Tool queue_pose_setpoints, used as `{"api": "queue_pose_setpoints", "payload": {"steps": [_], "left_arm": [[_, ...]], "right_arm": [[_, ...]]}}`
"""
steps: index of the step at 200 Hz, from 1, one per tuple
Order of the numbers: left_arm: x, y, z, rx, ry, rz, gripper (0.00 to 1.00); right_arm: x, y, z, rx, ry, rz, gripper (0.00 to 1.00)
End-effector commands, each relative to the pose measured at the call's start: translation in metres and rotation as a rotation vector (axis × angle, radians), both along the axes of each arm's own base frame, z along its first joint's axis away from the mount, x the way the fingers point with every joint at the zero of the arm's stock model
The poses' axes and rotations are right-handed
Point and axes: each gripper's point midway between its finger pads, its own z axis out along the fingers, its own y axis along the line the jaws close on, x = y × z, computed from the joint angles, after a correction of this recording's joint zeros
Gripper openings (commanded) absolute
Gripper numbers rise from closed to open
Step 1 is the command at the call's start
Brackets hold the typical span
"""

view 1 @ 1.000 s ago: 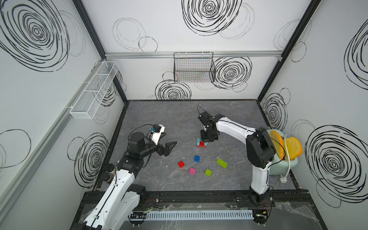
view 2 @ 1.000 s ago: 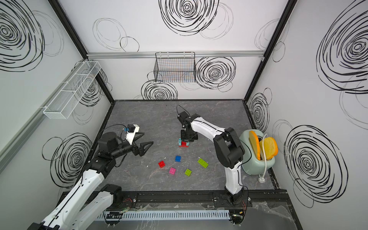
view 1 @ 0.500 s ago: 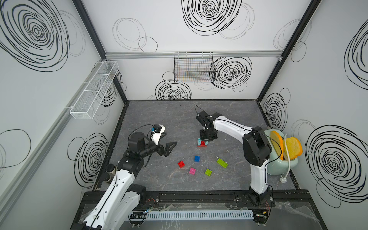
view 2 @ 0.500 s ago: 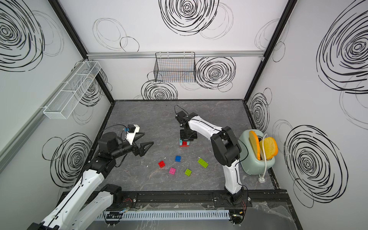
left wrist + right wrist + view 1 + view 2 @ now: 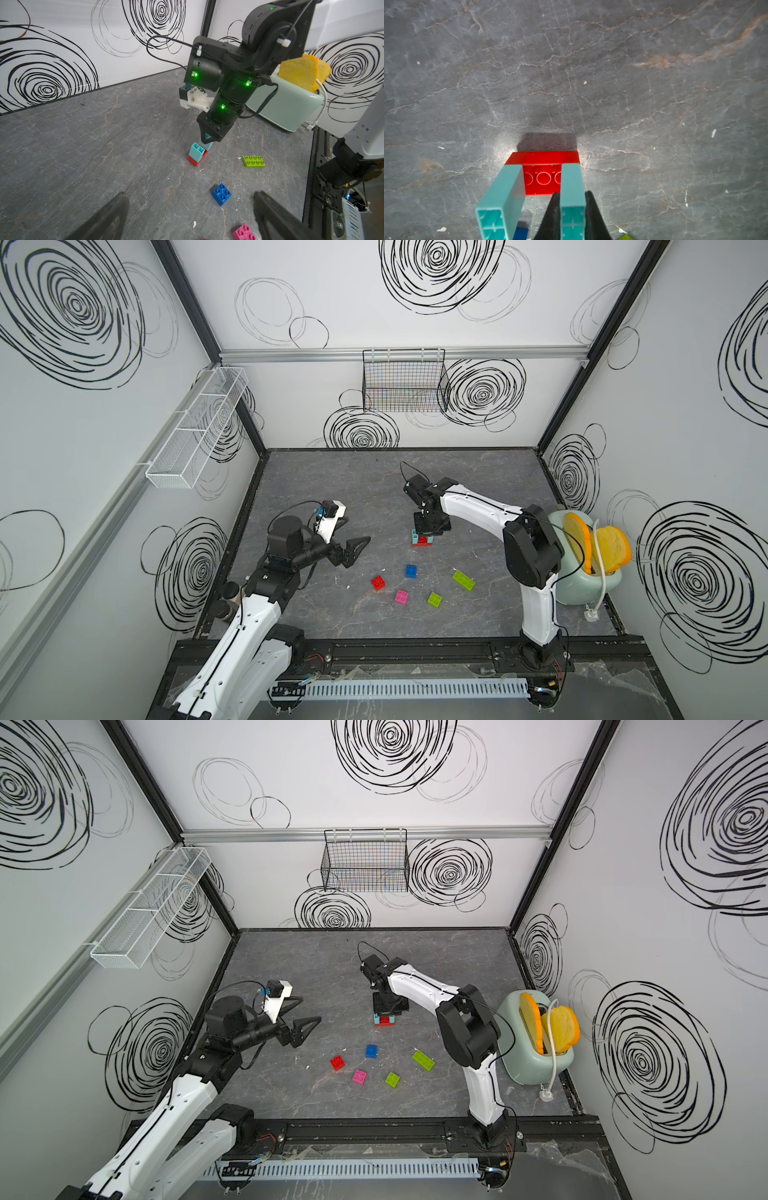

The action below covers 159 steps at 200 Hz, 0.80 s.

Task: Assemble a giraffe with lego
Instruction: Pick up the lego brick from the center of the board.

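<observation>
Clenched on a cyan leg (image 5: 572, 178) with right gripper (image 5: 572, 200), half-built giraffe (image 5: 543, 159) directly beneath; left gripper (image 5: 190, 197) spread, empty (loose lego (image 5: 221, 194) just ahead). Might pry leg off if lifted askew.

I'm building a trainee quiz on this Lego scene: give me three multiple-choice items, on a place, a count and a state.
1. The two cyan bricks stand: A on the long red brick; B beside it, apart; C under it.
2. Count of loose bricks apart from that stack: A three; B five; C seven.
3. The right gripper is: A open; B shut on a cyan brick; C shut on nothing.
Key: 1 A, both rise from it; 2 B, red, blue, pink and two lime lie scattered; 3 B, it clamps one.
</observation>
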Motion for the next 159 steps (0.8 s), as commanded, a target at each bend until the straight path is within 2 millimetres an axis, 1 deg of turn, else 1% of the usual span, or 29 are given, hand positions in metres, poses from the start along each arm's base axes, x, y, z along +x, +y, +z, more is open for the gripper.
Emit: {"api": "queue_pose_setpoints", "payload": {"steps": [1, 17, 29, 60, 89, 98, 130, 138, 159], "left_arm": [[-0.001, -0.003, 0.008, -0.002, -0.057, -0.021, 0.98], [-0.001, -0.002, 0.008, -0.001, -0.058, -0.019, 0.98], [0.0, -0.002, 0.009, 0.003, -0.058, -0.015, 0.98], [0.004, 0.0, 0.012, -0.002, -0.034, 0.01, 0.98], [0.004, -0.002, 0.023, -0.025, -0.018, 0.0, 0.98], [0.006, -0.003, 0.027, -0.026, -0.023, -0.001, 0.98], [0.008, -0.01, 0.049, -0.022, -0.048, -0.055, 0.98], [0.009, -0.013, 0.055, -0.026, -0.052, -0.072, 0.98], [0.01, -0.021, 0.072, -0.024, -0.085, -0.133, 0.98]], "right_arm": [[-0.026, -0.026, -0.066, -0.13, 0.155, 0.001, 0.0], [-0.021, -0.019, -0.053, -0.082, 0.148, 0.007, 0.0], [-0.017, -0.012, -0.039, -0.026, 0.14, 0.011, 0.0], [-0.004, 0.0, 0.011, 0.12, 0.089, 0.017, 0.0], [0.003, 0.006, 0.058, 0.277, 0.053, 0.022, 0.0], [0.005, 0.01, 0.073, 0.349, 0.043, 0.026, 0.0], [0.007, 0.028, 0.138, 0.681, -0.008, 0.051, 0.0], [0.006, 0.034, 0.157, 0.772, -0.021, 0.065, 0.0], [0.001, 0.047, 0.197, 0.976, -0.037, 0.115, 0.0]]}}
